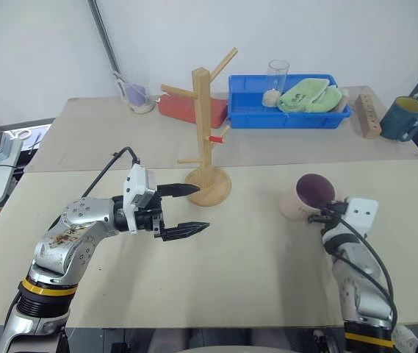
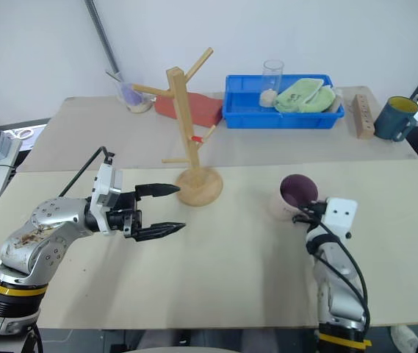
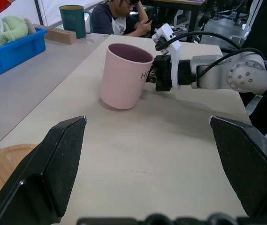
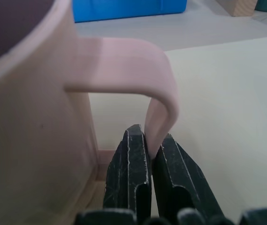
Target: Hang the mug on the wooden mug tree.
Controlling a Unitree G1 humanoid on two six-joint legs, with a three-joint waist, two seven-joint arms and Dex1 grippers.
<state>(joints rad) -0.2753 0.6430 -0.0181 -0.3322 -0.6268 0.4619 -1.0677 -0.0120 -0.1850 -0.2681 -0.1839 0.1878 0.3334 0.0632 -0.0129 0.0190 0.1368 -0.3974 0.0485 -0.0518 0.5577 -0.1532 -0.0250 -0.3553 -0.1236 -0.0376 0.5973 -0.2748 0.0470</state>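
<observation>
Left eye view: the mug point(image 1: 305, 197) stands upright on the bench point(image 1: 245, 257) at about 4 o'clock from the wooden mug tree point(image 1: 207, 140), well apart from it, its dark purple inside showing. The right hand point(image 1: 320, 217) reaches in level from the near side and is closed on the mug's handle. The left hand point(image 1: 183, 209) hovers over the bench just at 7 o'clock of the tree's round base, pointing towards the mug, its two black fingers spread wide and holding nothing. At the far edge, around 1 o'clock from the tree, sits a blue tray point(image 1: 289, 110) with a green cloth point(image 1: 308, 95) and a clear glass point(image 1: 277, 77); a drilled wooden block point(image 1: 368, 114) and a dark teal mug point(image 1: 403, 118) lie further to the right

Right eye view: the same layout; a red-tipped peg point(image 2: 197, 137) juts from the tree's post on the side towards the tray

Left wrist view: between the wide-set black fingers point(image 3: 53, 164), the mug stands on the bench with printed lettering partly visible on its side, where the right hand meets the handle. A person point(image 3: 119, 16) sits beyond the bench

Right wrist view: the two fingers point(image 4: 131, 168) pinch the lower end of the mug's loop handle point(image 4: 159, 93), one on each side, the mug's wall close beside them
</observation>
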